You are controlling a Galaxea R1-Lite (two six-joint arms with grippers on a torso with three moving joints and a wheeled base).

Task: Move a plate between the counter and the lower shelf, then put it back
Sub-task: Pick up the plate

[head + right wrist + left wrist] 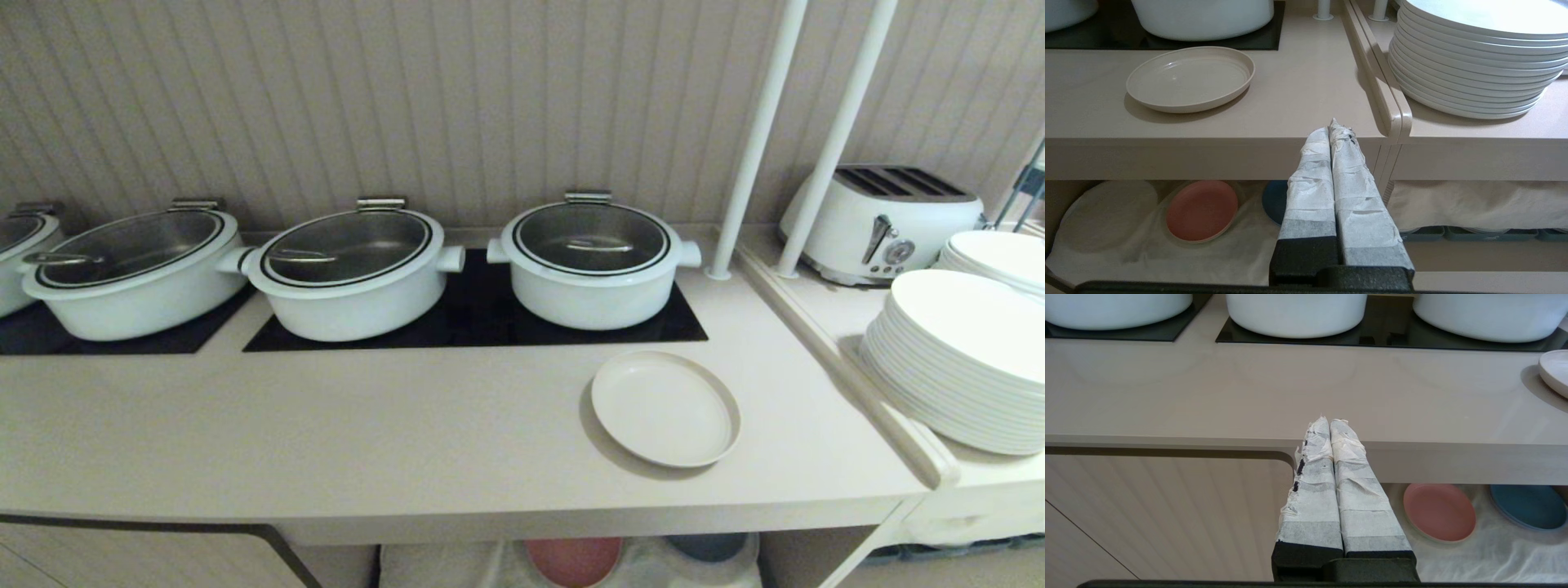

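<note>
The small cream plate lies flat on the beige counter, in front of the rightmost white pot. Its edge also shows in the left wrist view. Below the counter lies the lower shelf with its wrinkled whitish cloth. Neither arm appears in the head view. My left gripper is shut and empty, hanging in front of the counter's front edge, left of the plate. My right gripper is shut and empty too, level with the counter's front edge, right of the plate.
Several white lidded pots stand on black glass panels behind the plate. A pink plate and a blue plate rest on the shelf cloth. Stacked white plates, a toaster and white poles occupy the side ledge.
</note>
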